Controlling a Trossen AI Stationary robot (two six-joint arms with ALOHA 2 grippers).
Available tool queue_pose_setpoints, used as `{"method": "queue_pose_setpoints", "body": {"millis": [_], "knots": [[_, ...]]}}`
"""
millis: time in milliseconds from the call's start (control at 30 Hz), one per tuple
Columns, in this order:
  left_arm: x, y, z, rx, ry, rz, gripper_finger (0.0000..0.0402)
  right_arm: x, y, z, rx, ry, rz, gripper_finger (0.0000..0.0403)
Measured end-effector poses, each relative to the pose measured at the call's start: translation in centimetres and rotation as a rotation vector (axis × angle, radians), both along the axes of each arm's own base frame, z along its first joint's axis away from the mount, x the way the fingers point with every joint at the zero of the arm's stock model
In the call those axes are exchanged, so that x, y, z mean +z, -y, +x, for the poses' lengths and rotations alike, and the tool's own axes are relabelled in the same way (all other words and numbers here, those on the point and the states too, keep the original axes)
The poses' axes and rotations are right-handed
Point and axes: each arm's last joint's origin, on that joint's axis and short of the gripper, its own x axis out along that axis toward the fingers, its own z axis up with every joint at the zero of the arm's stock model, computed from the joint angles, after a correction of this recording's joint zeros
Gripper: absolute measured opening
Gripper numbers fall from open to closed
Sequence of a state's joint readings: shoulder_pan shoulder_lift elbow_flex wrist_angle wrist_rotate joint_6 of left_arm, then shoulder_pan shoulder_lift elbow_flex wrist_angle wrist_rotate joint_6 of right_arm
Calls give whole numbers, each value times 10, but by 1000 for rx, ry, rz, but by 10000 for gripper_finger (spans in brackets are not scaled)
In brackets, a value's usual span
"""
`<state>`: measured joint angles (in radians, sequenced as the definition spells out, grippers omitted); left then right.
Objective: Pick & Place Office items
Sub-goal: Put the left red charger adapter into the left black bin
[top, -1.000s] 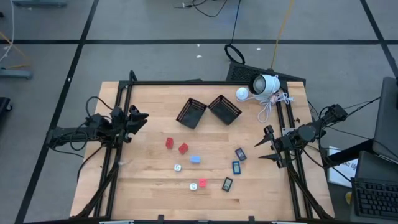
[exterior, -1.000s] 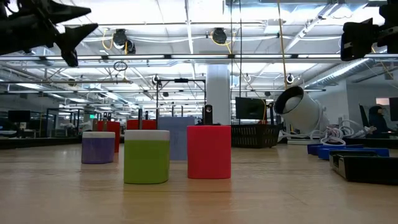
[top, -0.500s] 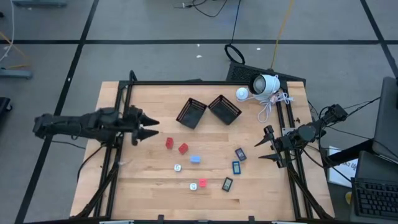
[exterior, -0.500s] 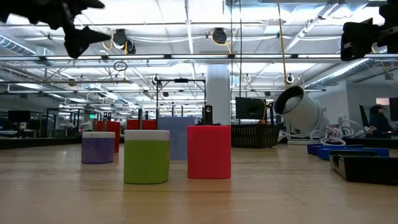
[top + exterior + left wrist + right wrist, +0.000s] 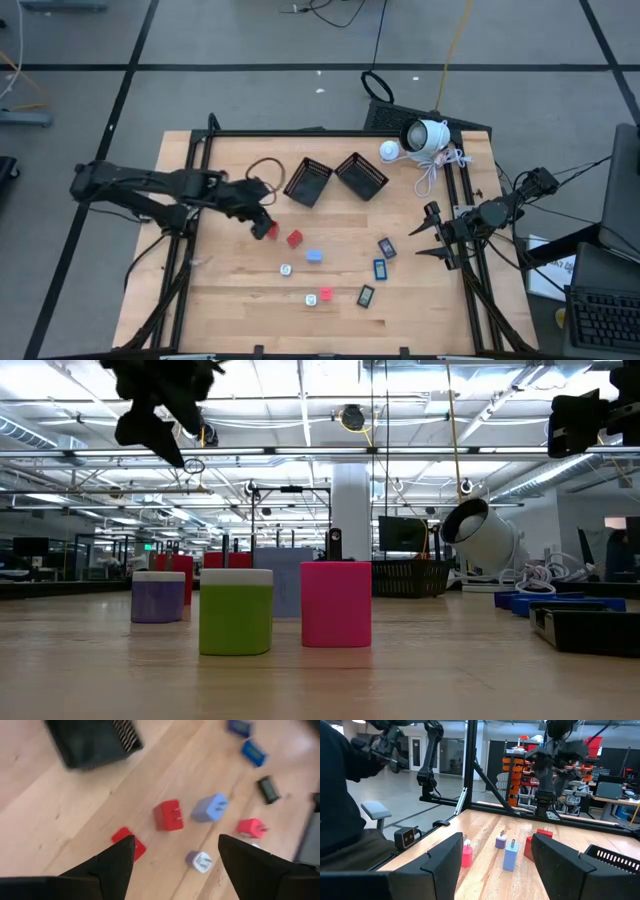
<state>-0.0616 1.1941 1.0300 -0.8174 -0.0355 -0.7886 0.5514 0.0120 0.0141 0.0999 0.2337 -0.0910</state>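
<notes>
My left jaws [image 5: 175, 862] gape wide above the red plug block [image 5: 129, 842] at nine o'clock; descending off-centre, I'd likely knock it aside

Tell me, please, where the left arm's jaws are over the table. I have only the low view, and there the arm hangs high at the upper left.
Observer: The left gripper is over the leftmost small red plastic block, near the black mesh baskets.
Operator: Are the jaws open?
Observer: Yes, open. In the left wrist view, that block lies beside one finger, not centred between them.
Operator: And the right arm?
Observer: The right gripper waits at the table's right edge, jaws open.
</notes>
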Motion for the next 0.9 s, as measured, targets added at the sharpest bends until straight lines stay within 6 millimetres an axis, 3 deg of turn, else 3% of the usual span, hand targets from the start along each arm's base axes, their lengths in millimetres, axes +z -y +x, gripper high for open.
{"method": "queue_pose_setpoints", "body": {"millis": [200,533,900], "knots": [[-20,1,24,137,-156,-67,283,0,0,0,0,0,0,224],[-57,1,35,392,-375,-111,283,0,0,0,0,0,0,224],[-89,5,51,440,-490,-116,283,0,0,0,0,0,0,224]]}}
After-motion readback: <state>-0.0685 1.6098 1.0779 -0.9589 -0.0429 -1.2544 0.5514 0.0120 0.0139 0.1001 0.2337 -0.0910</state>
